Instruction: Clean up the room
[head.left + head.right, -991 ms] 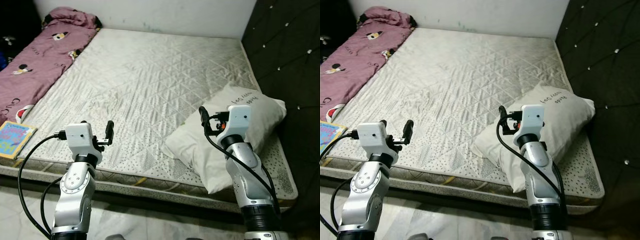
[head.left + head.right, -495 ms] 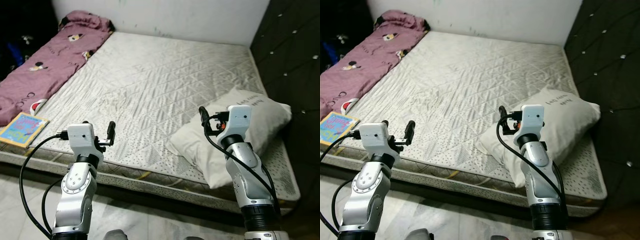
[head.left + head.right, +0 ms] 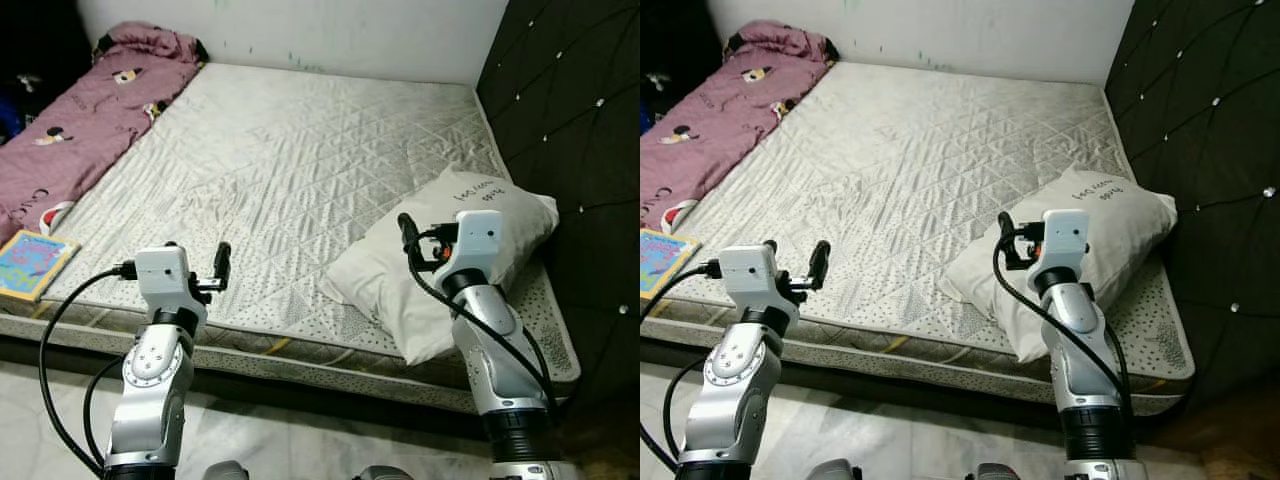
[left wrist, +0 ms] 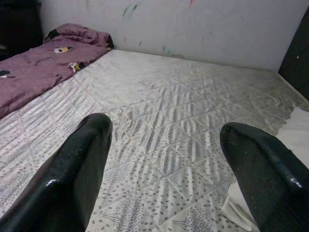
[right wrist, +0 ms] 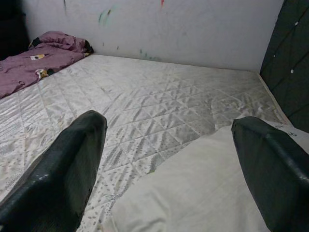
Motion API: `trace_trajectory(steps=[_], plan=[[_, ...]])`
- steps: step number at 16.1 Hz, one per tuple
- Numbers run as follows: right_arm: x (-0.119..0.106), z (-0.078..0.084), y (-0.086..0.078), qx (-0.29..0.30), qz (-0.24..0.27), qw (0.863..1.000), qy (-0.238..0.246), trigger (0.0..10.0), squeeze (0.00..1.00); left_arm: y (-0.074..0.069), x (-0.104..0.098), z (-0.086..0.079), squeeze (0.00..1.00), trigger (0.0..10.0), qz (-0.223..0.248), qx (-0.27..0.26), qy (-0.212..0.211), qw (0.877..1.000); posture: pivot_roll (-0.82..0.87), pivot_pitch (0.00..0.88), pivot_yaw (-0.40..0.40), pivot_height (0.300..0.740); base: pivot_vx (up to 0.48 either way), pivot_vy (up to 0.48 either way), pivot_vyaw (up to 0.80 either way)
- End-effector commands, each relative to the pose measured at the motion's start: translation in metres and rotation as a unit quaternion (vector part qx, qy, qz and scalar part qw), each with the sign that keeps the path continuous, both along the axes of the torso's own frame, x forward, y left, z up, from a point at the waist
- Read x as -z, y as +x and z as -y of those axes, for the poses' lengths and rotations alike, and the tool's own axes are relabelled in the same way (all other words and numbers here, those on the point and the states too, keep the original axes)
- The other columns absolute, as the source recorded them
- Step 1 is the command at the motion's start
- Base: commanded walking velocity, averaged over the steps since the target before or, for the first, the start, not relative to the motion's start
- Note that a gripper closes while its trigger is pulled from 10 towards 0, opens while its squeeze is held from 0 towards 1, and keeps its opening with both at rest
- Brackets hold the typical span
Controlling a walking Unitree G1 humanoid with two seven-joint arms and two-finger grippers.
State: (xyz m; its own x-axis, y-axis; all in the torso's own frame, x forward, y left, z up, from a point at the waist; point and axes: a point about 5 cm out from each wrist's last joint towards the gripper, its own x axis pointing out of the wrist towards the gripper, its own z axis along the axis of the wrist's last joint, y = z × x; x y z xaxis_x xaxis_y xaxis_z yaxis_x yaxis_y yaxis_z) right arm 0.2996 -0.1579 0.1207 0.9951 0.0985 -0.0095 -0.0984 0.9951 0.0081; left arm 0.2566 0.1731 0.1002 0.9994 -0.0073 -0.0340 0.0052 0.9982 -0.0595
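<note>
I stand at the foot edge of a mattress [image 3: 290,160] covered in a grey quilted sheet. My left claw [image 3: 195,262] is raised over the near edge of the mattress, fingers spread wide apart, gripping nothing. My right claw [image 3: 420,238] hangs over the near corner of a white pillow [image 3: 440,270], fingers also spread wide, nothing between them; from the right wrist the pillow [image 5: 193,193] lies just below and ahead. The pillow sits on the right side of the mattress, next to the dark tufted wall panel [image 3: 570,130]. A purple blanket [image 3: 75,120] with cartoon prints runs along the left side. A colourful book [image 3: 28,265] rests at the mattress's near left corner, well apart from my left claw.
</note>
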Motion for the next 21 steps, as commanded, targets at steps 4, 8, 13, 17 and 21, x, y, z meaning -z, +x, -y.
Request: trace_trajectory(steps=[4, 8, 13, 17, 21], plan=[[-0.0011, 0.0017, 0.001, 0.001, 0.001, 1.0, -0.002, 10.0, 0.0, 0.0001, -0.0021, 0.0, 0.0, 10.0, 0.005, -0.003, 0.002, 1.0, -0.12, 0.0, -0.015, 0.74, 0.0, -0.291, 0.0], [-0.0014, 0.0021, 0.0009, 0.002, 0.001, 1.0, -0.002, 10.0, 0.0, 0.0001, -0.0024, 0.0002, 0.0, 10.0, 0.005, -0.003, 0.001, 1.0, -0.13, 0.0, -0.015, 0.74, 0.0, -0.293, 0.0], [-0.0019, 0.0022, 0.0016, 0.002, 0.001, 1.0, -0.003, 10.0, 0.0, 0.001, -0.0029, 0.0003, 0.0, 10.0, 0.005, -0.003, -0.001, 1.0, -0.13, 0.0, -0.017, 0.74, 0.0, -0.296, 0.0], [-0.0025, 0.0025, 0.0021, 0.005, 0.001, 1.0, -0.002, 10.0, 0.0, 0.0012, -0.0043, -0.001, 0.0, 10.0, 0.011, -0.008, -0.007, 1.0, -0.13, 0.0, -0.015, 0.74, 0.0, 0.0, 0.0], [-0.0016, 0.0023, 0.0004, 0.006, -0.002, 1.0, -0.002, 10.0, 0.0, -0.002, -0.0052, 0.0004, 0.0, 10.0, 0.017, 0.006, -0.015, 1.0, -0.13, 0.0, -0.003, 0.74, 0.0, 0.0, -0.2]])
